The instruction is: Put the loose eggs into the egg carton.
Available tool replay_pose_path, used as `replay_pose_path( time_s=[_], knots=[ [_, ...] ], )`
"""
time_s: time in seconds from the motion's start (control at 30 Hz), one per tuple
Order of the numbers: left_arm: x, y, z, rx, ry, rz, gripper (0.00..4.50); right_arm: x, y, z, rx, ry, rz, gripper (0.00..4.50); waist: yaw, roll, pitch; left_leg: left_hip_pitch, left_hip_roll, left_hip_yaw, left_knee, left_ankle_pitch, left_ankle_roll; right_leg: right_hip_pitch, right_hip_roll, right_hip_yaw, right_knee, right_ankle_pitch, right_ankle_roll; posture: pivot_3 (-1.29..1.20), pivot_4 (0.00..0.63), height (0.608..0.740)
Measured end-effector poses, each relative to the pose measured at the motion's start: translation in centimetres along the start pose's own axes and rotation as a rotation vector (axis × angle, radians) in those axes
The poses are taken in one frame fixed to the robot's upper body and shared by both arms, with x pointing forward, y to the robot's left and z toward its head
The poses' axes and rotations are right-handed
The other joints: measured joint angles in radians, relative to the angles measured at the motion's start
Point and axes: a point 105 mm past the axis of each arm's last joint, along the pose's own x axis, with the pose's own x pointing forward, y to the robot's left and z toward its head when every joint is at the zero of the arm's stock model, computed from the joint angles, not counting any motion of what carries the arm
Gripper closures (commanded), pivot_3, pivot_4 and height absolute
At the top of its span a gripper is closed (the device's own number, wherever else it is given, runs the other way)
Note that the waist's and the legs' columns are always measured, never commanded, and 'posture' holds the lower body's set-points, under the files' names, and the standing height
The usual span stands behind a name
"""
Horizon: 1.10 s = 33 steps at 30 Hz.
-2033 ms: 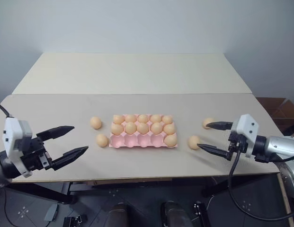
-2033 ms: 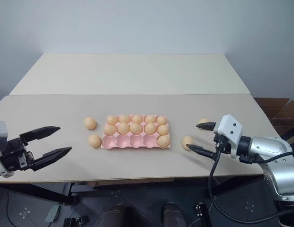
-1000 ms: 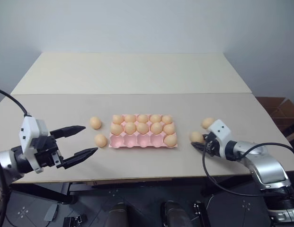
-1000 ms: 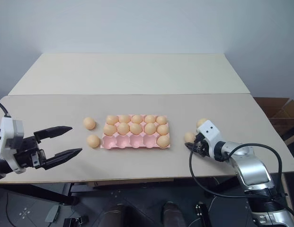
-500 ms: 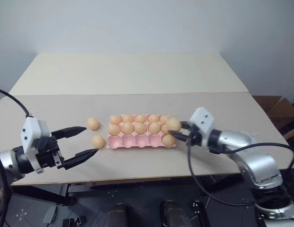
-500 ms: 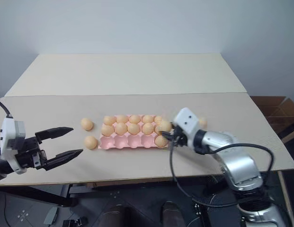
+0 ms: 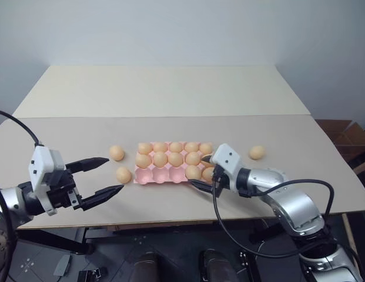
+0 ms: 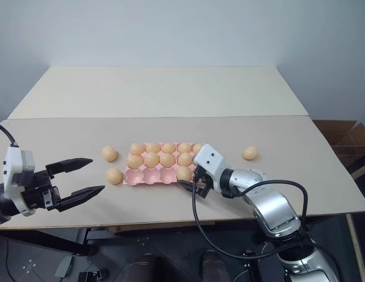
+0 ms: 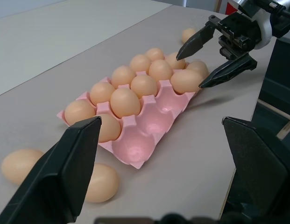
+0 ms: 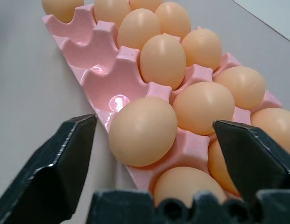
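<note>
Right gripper (image 7: 201, 173) spreads its fingers wide around an egg (image 10: 143, 131) sitting in the carton's (image 9: 135, 150) front row. Release step, I'd say. Three eggs wait on the desk; left gripper (image 7: 106, 176) hangs wide beside two.

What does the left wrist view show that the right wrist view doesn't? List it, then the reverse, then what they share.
Left wrist view adds: two more loose eggs on the table, and the open left gripper. Right wrist view adds nothing new, just a closer look at the front-row egg. Shared: the open right gripper, the pink egg carton, its empty front cups.
</note>
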Motion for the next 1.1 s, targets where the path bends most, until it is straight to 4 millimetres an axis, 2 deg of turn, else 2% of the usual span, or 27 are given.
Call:
replay_pose_path(
  time_s=[0.1,0.2,0.27,0.4,0.53,0.73,0.93,1.03,1.1],
  knots=[
    [-0.1,0.1,-0.1,-0.004,-0.001,0.004,0.0,-2.0,-1.3,0.9,-0.026,-0.024,-0.037,0.02,0.003,0.0,0.0,0.0,-0.001,0.0,0.0,0.0,0.0,0.0,-0.001,0.0,-0.001,0.0,0.0,0.0,0.15,0.74],
    [-1.1,0.9,-0.9,-0.038,0.011,0.051,0.0,-5.5,-3.3,0.6,-0.03,-0.026,-0.105,0.02,0.007,0.0,0.0,-0.001,-0.001,0.0,0.0,0.0,0.0,0.001,-0.001,0.0,-0.002,-0.001,0.001,0.0,0.15,0.74],
    [-2.1,1.4,-1.5,-0.062,0.027,0.08,0.0,-8.3,-3.9,-0.1,-0.031,-0.031,-0.116,0.02,0.01,0.0,0.0,-0.001,-0.001,0.0,0.0,-0.001,0.001,0.001,-0.001,-0.001,-0.003,-0.002,0.003,0.0,0.15,0.74],
    [-3.5,2.2,-1.8,-0.073,0.038,0.12,0.0,-11.6,-4.4,-1.3,-0.039,-0.024,-0.119,0.02,0.01,0.0,0.0,0.001,0.0,0.0,0.0,-0.001,0.001,0.001,-0.001,-0.001,-0.002,-0.005,0.005,0.0,0.15,0.74],
    [-5.1,3.0,-2.7,-0.108,0.053,0.173,0.0,-14.6,-5.1,-3.9,0.006,0.018,-0.142,0.02,0.008,0.0,0.0,0.003,0.0,0.001,0.0,-0.001,0.001,0.002,-0.001,0.0,-0.001,-0.006,0.004,0.0,0.15,0.74],
    [-5.5,3.0,-3.4,-0.115,0.068,0.186,0.0,-15.9,-5.1,-5.7,0.047,0.053,-0.175,0.02,0.007,0.0,0.0,0.003,0.0,0.001,0.0,-0.001,0.0,0.002,-0.001,0.001,-0.001,-0.006,0.004,0.0,0.15,0.74],
    [-5.2,3.0,-3.3,-0.114,0.058,0.188,0.0,-16.0,-5.4,-5.8,0.047,0.059,-0.212,0.02,0.007,0.0,0.0,0.002,0.0,0.002,0.0,-0.001,0.0,0.002,-0.001,0.001,-0.001,-0.006,0.004,0.0,0.15,0.74],
    [-4.9,3.1,-3.1,-0.108,0.05,0.178,0.0,-15.6,-6.3,-5.5,0.028,0.059,-0.253,0.02,0.007,0.0,0.0,0.003,0.0,0.002,0.0,-0.001,0.0,0.002,-0.001,0.001,-0.001,-0.006,0.004,0.0,0.15,0.74],
    [-4.5,3.2,-2.9,-0.101,0.041,0.164,0.0,-14.5,-7.7,-5.2,0.017,0.061,-0.309,0.02,0.0,0.0,0.0,0.003,0.0,0.002,0.0,-0.001,0.0,0.001,-0.001,0.001,-0.001,-0.005,0.003,0.0,0.15,0.74]
  ],
)
